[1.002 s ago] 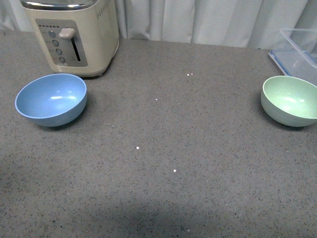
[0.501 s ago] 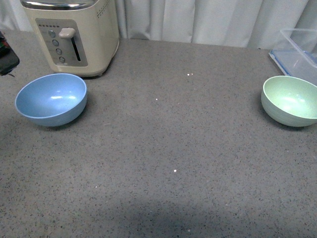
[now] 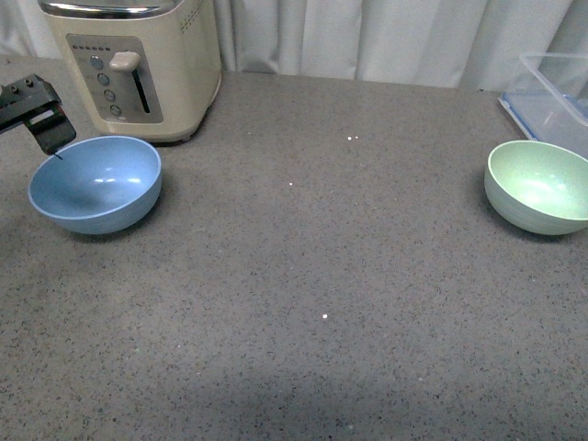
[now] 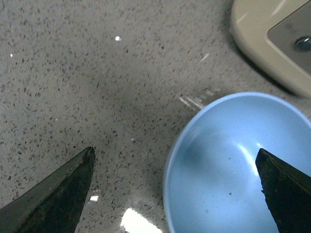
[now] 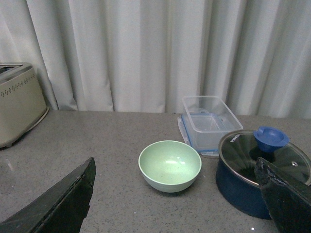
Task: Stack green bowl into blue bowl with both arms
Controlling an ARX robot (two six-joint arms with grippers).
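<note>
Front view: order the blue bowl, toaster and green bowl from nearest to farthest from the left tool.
1. Blue bowl, its rim right at the left tool.
2. Toaster, just behind the bowl, left side.
3. Green bowl, far right.

The black left gripper (image 3: 52, 137) is pushing in from the frame's left edge, upper left. Its tip is arriving at the upper-left rim of the round, matte light-blue bowl (image 3: 96, 184).

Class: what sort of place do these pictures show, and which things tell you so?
Probably a kitchen counter, perhaps a staged one: a cream toaster stands on a speckled grey worktop, with a glass-lidded blue pot and a clear food container nearby.
</note>
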